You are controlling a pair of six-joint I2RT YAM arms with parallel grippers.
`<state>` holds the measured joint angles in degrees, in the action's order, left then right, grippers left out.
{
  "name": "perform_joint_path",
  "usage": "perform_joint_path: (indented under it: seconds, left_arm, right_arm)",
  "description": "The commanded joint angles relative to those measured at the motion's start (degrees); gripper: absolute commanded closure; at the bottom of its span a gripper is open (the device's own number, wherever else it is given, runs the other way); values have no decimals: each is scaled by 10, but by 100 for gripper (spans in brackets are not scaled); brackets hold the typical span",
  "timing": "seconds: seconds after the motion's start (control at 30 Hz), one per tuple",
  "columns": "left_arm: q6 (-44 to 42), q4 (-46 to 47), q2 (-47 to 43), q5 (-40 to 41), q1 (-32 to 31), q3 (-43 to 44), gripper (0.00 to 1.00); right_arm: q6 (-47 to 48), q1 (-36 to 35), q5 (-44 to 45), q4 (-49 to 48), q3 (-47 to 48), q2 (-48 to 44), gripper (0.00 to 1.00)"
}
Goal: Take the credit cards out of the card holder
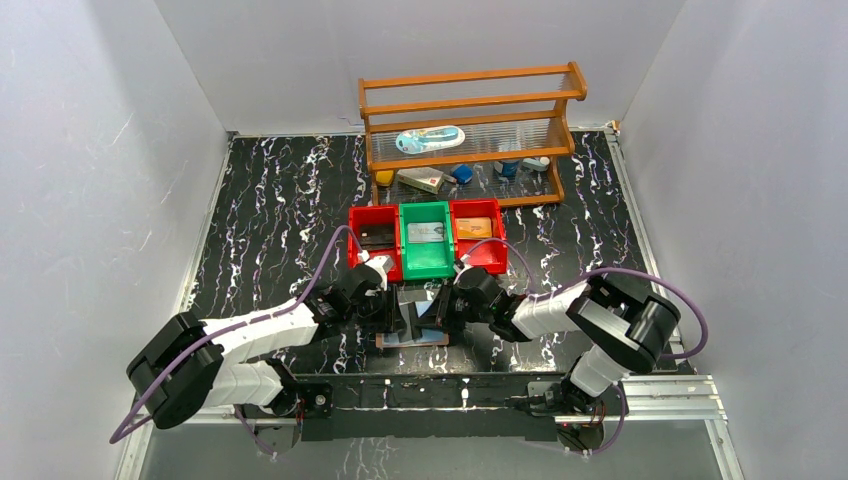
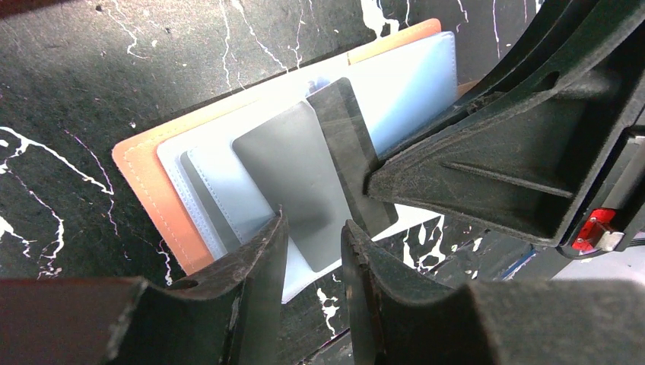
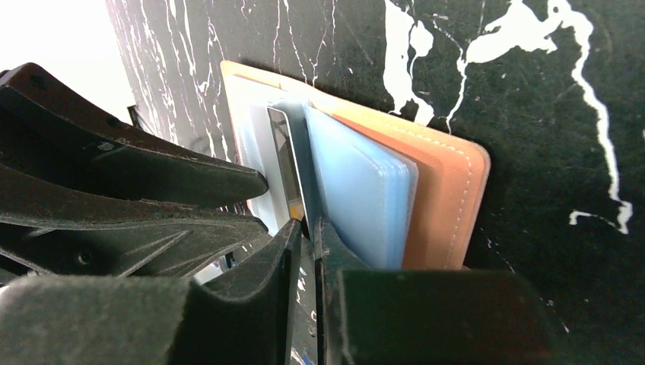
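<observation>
The card holder (image 1: pixel 412 338) lies open on the table between both grippers, with its pinkish-brown cover (image 2: pixel 144 190) down and its clear sleeves (image 2: pixel 411 84) up. A silver-grey card (image 2: pixel 293 175) lies partly out of a sleeve. My left gripper (image 2: pixel 313 224) is open, its fingers on either side of that card's near end. My right gripper (image 3: pixel 306 224) is slightly open around a thin black card (image 3: pixel 283 152), which stands on edge among the sleeves (image 3: pixel 357 190). The black card also shows in the left wrist view (image 2: pixel 346 137). The cover also shows in the right wrist view (image 3: pixel 445 198).
Three bins stand just behind the card holder: a red one (image 1: pixel 372 222) holding a dark card, a green one (image 1: pixel 427 255) holding a silver card, and a red one (image 1: pixel 480 250) holding an orange card. A wooden shelf (image 1: pixel 470 100) with small items stands at the back.
</observation>
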<state>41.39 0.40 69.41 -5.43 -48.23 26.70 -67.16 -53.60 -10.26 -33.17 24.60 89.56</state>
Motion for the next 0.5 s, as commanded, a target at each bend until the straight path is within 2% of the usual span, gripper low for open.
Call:
perform_joint_path:
  seconds: [0.0,0.23,0.47]
  left_arm:
    - [-6,-63,1,5,-3,-21,68]
    - [-9,-69,7,3,-3,-15,68]
    - [-11,-77,1,6,-3,-13,69]
  right_arm:
    - [-7,2,-8,-39,2,-6,81]
    - [-19,2,-32,-84,7,27,76]
    - [-29,2,-30,-108,4,47,80]
